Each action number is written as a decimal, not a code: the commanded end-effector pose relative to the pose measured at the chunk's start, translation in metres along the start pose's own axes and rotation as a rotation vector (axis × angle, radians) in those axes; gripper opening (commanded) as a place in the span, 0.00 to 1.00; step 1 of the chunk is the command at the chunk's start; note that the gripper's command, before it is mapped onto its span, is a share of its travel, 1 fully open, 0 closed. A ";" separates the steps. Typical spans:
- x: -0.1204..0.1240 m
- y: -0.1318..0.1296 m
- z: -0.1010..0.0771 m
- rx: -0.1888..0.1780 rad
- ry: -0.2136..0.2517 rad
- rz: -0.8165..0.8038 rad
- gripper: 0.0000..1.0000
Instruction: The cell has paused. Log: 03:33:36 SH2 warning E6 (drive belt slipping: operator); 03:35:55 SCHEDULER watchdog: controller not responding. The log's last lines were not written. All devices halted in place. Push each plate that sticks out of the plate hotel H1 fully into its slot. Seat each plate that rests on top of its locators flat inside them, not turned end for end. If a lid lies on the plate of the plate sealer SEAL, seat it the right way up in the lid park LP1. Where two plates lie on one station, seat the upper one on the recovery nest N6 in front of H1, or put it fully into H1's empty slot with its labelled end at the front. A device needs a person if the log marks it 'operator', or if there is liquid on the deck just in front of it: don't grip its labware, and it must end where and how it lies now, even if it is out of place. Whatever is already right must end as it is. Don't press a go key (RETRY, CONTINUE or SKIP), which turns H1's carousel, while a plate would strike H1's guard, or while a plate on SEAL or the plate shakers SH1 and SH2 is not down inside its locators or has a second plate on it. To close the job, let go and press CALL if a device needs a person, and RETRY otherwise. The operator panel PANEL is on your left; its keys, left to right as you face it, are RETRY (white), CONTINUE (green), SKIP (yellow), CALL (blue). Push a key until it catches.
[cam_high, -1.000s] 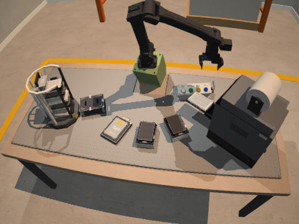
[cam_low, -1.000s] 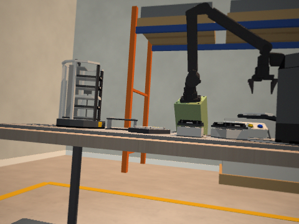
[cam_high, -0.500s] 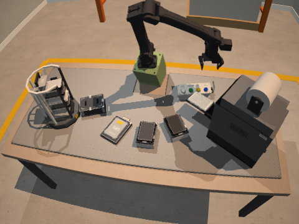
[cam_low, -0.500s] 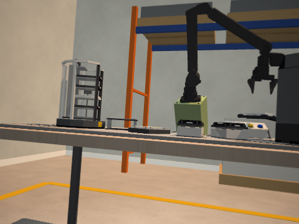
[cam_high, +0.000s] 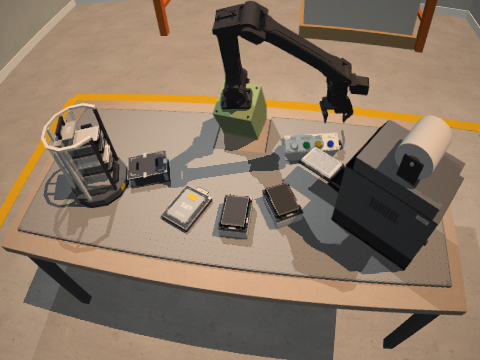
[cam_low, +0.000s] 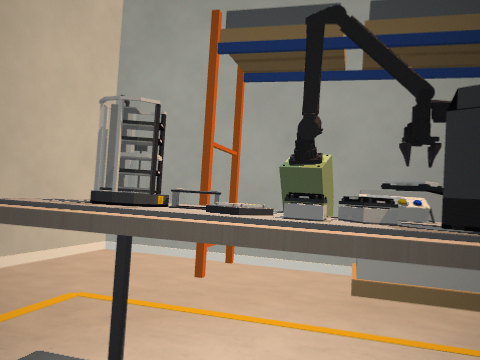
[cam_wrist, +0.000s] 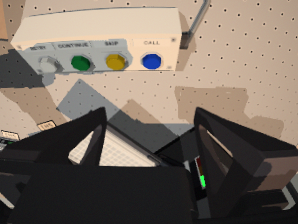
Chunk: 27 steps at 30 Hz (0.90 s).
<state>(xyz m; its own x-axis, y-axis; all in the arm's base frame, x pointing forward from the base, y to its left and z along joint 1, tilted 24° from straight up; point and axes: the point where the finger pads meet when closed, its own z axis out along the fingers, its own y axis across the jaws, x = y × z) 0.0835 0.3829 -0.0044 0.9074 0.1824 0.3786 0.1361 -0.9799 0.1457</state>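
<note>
My gripper (cam_high: 336, 114) hangs open and empty in the air above the operator panel (cam_high: 311, 143), also seen in the side view (cam_low: 420, 152). In the wrist view the panel (cam_wrist: 100, 43) lies ahead of my fingers, with the white (cam_wrist: 48, 64), green (cam_wrist: 81, 63), yellow (cam_wrist: 117, 62) and blue CALL (cam_wrist: 152, 62) keys in a row. A white plate (cam_high: 322, 163) lies on the sealer's tray beside the panel, below my fingers. Dark plates sit on two shakers (cam_high: 235, 212) (cam_high: 282, 200); the right one stands turned at an angle.
The big dark sealer (cam_high: 394, 198) with its paper roll stands right of my gripper. The plate hotel (cam_high: 82, 155) stands at the far left, light plates in its upper slots. A nest (cam_high: 148, 167) and a flat lid park (cam_high: 186, 207) lie between.
</note>
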 end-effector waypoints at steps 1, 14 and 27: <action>0.003 -0.002 0.024 -0.007 0.002 -0.009 0.72; 0.004 -0.005 0.062 0.000 0.004 -0.009 0.50; 0.005 -0.013 0.051 0.022 0.007 -0.002 0.28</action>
<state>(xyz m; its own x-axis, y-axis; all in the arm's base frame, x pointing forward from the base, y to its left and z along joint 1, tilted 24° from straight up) 0.1058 0.3812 -0.0564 0.9071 0.1870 0.3771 0.1394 -0.9788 0.1500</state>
